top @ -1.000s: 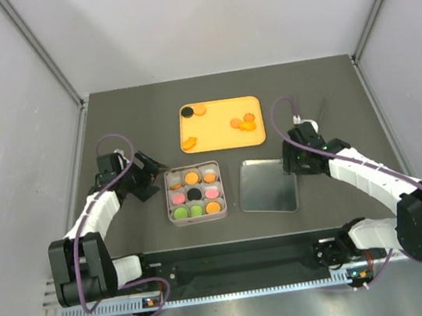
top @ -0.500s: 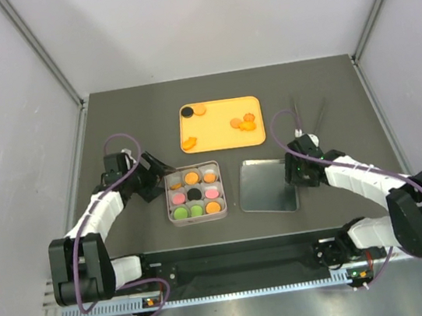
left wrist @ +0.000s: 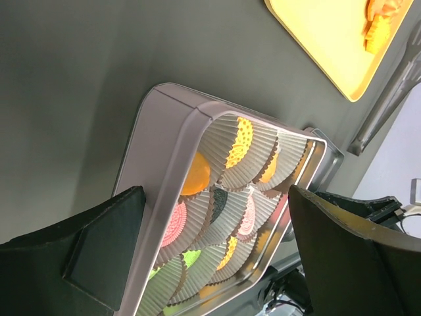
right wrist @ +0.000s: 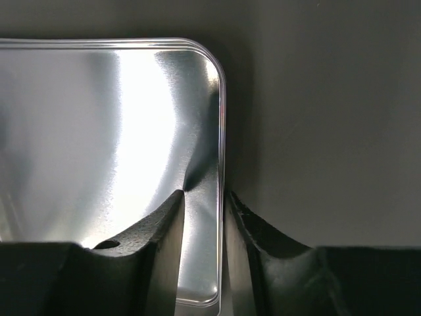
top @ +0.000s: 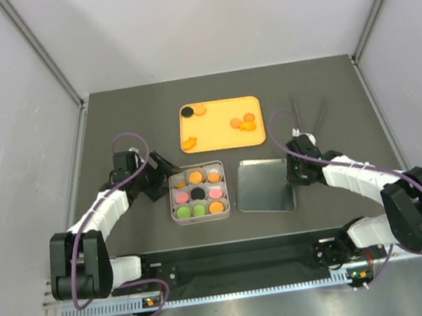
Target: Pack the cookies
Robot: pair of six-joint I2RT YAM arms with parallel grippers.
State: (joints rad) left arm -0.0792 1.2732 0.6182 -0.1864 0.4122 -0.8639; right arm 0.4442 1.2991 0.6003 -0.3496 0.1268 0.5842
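Two fingers (right wrist: pixel 151 250) of the right gripper (right wrist: pixel 204 204) straddle the lid's (right wrist: pixel 99 131) edge, possibly not yet clamped; left gripper (left wrist: pixel 214 217) gapes beside the tin (left wrist: pixel 164 151). Pinch squarely, then lift level.

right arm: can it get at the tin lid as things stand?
Looks like yes. The right hand sits at the lid's right edge, one finger on each side of the rim, with nothing between them and nothing lying on the lid. Whether it has actually clamped on is not clear.

Orange, pink, green, black cookies (top: pixel 198 194); orange tray (top: pixel 218 125); silver lid (top: pixel 266 185).
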